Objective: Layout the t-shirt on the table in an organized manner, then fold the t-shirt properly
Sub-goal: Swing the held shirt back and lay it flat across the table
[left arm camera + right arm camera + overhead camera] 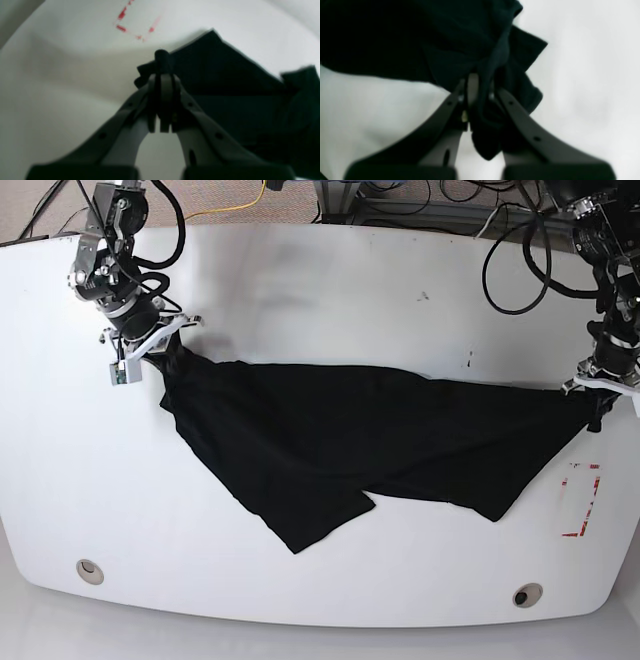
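The black t-shirt (350, 445) is stretched across the white table (320, 290) between my two grippers, with a corner hanging forward near the front. My right gripper (150, 348), at the base view's left, is shut on a bunched part of the t-shirt (460, 42), which spills out between the fingers (517, 112). On the base view's right, my left gripper (597, 402) is shut on the other end of the t-shirt (225, 75); a small fold of fabric sticks out past its fingertips (162, 82).
A red tape rectangle (581, 500) lies just in front of the left gripper; the red tape rectangle (136, 23) also shows in the left wrist view. Two metal-ringed holes (89, 569) (527, 594) sit near the front edge. Cables (520, 250) hang at the back right.
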Action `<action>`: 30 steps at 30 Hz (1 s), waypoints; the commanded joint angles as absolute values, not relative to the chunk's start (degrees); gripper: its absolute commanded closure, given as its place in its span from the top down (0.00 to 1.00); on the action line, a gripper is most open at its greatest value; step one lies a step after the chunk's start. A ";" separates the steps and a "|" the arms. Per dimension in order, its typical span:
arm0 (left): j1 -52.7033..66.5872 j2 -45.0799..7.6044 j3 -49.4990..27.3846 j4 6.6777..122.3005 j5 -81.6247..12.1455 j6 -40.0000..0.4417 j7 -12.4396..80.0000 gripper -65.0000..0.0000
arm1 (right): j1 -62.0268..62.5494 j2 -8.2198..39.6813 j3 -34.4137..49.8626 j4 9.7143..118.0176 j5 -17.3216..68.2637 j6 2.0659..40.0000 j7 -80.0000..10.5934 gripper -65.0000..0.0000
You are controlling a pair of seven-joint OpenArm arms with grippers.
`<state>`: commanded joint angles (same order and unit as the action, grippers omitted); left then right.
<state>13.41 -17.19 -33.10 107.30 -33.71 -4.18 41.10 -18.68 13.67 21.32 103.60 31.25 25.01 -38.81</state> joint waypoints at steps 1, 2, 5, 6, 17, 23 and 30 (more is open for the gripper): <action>14.20 -17.01 -34.42 107.30 -33.54 -5.32 41.27 0.00 | -19.30 12.97 21.32 103.52 31.25 25.01 -38.73 0.00; 14.55 -17.01 -35.12 107.30 -33.54 -6.11 41.27 0.00 | -19.56 12.53 21.32 103.52 31.25 25.01 -38.73 0.00; 16.40 -17.01 -36.62 107.03 -33.45 -7.78 41.27 0.00 | -20.88 12.09 21.41 103.43 31.16 25.01 -38.73 0.00; 16.92 -17.01 -36.79 106.95 -33.45 -7.96 41.27 0.00 | -21.23 12.00 21.41 103.34 31.16 25.01 -38.73 0.00; 21.49 -17.19 -37.14 106.95 -33.45 -8.40 41.10 0.00 | -25.19 9.54 21.41 103.25 31.16 24.66 -38.64 0.01; 22.46 -17.19 -37.32 106.86 -32.75 -12.35 41.10 0.00 | -26.59 8.22 21.41 103.43 31.16 24.40 -38.64 0.10; 22.29 -16.84 -37.32 106.86 -27.56 -16.22 41.10 0.00 | -26.68 8.13 21.49 103.69 31.16 24.40 -38.55 0.72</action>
<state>22.29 -16.84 -37.32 106.86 -27.56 -16.22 41.10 -26.68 8.13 21.49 103.69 31.16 24.40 -38.55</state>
